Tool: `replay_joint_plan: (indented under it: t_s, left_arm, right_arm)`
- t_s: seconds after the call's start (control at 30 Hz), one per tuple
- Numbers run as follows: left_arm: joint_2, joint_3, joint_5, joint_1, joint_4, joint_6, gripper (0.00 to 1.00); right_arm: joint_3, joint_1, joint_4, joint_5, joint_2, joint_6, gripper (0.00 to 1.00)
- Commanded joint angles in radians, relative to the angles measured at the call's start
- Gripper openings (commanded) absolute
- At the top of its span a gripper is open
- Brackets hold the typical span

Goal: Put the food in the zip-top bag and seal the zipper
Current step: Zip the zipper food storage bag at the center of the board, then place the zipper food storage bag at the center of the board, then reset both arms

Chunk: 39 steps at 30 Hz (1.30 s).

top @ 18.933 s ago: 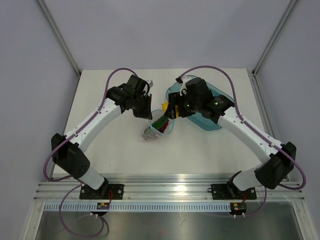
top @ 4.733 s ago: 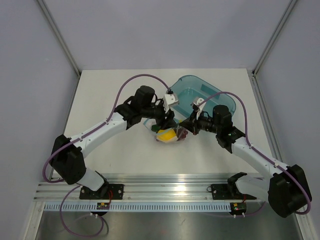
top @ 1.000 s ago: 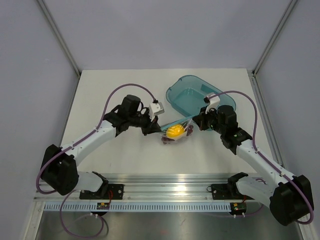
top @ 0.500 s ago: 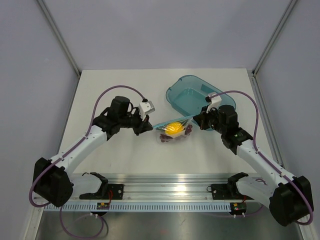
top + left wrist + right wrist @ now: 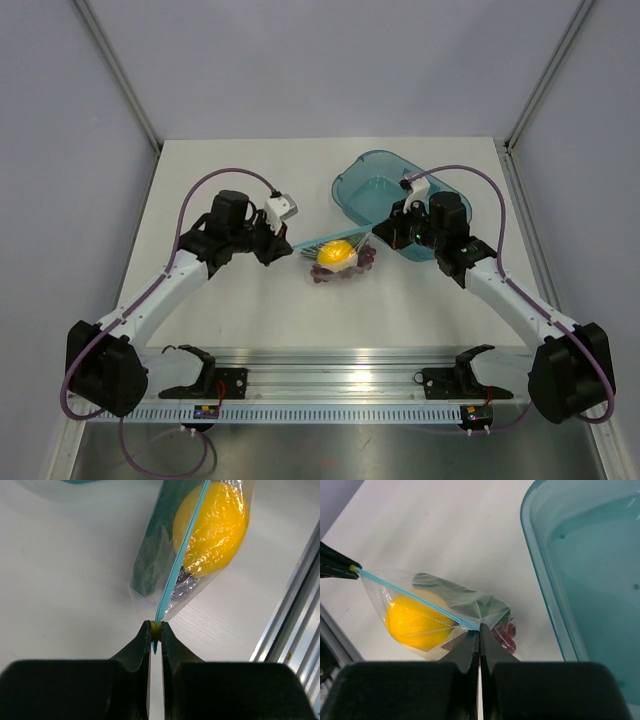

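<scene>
Currently stretched between two grippers: zip-top bag (image 5: 340, 262), clear and crinkly, just beside the teal tray (image 5: 342, 196), off its near-left rim in the top view. Inside, pressed together: lemon (image 5: 333, 252), grapes (image 5: 366, 258), cucumber (image 5: 149, 555). Along the top edge, light blue zipper (image 5: 181, 545), drawn into a straight line slanting away from the tray. At the end farthest from the tray, left gripper (image 5: 155, 631), jaws pinched together on the zipper tip. At the end nearest the tray, right gripper (image 5: 479, 630), jaws clamped on the zipper. Beneath: white table (image 5: 230, 300).
</scene>
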Motion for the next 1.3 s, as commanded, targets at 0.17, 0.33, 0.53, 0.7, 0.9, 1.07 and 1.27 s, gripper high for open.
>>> replay_joint_plan:
  t_s: [0.17,0.33,0.53,0.7,0.9,1.07,1.27]
  left_arm:
    - [-0.074,0.049,-0.223,0.096,0.233,-0.137,0.0]
    - [-0.057,0.158,-0.265,0.117,0.252,-0.144,0.0]
    - [-0.214,0.0,-0.348,0.119,0.274,-0.208,0.66]
    - [-0.344,-0.06,-0.491,0.119,0.231,-0.277,0.99]
    - [-0.441,0.026,-0.625,0.119,0.22,-0.383,0.99]
    - [-0.427,0.067,-0.62,0.119,0.122,-0.479,0.99]
    - [-0.416,0.001,-0.588,0.119,0.028,-0.602,0.99]
  right_arm:
    - [0.193,0.059,0.337,-0.17,0.23,0.121,0.0]
    - [0.472,0.133,0.253,-0.184,0.417,0.036,0.0]
    - [0.286,0.203,0.288,-0.208,0.396,-0.025,0.49]
    - [0.052,0.205,0.327,-0.089,0.289,0.019,0.89]
    - [0.116,0.205,0.103,0.251,0.106,-0.042,0.99]
    - [0.231,0.205,-0.136,0.589,0.071,0.044,1.0]
    - [0.282,0.205,-0.368,0.822,0.045,0.134,0.99]
